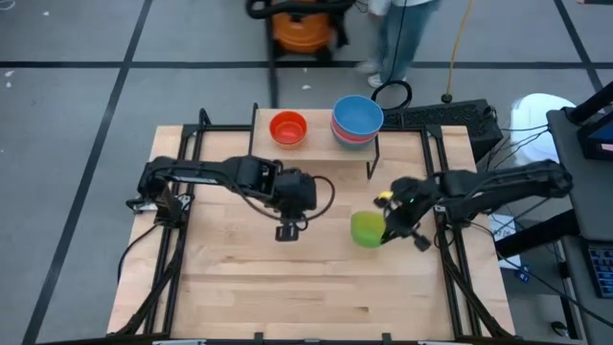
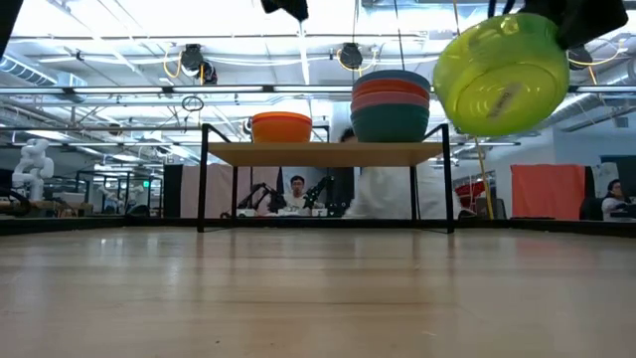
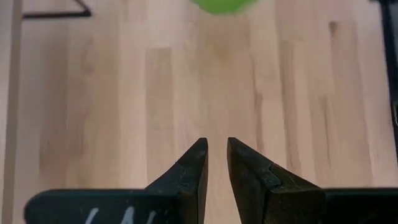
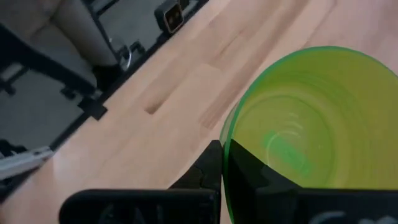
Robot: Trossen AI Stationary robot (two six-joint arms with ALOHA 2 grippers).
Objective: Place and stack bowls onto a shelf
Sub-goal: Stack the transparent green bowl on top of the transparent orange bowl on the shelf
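Your right arm reaches in from the table's right side, elbow bent, wrist turned inward toward the centre. Your right gripper (image 1: 391, 227) is raised above the tabletop, and its fingers (image 4: 208, 171) are pinched on the rim of the green bowl (image 1: 367, 229), one inside the wall, one outside, so the bowl hangs tilted in the air. Your left arm stretches from the left side toward the middle. Your left gripper (image 3: 216, 163) hovers over bare wood, fingers a narrow slit apart, holding nothing.
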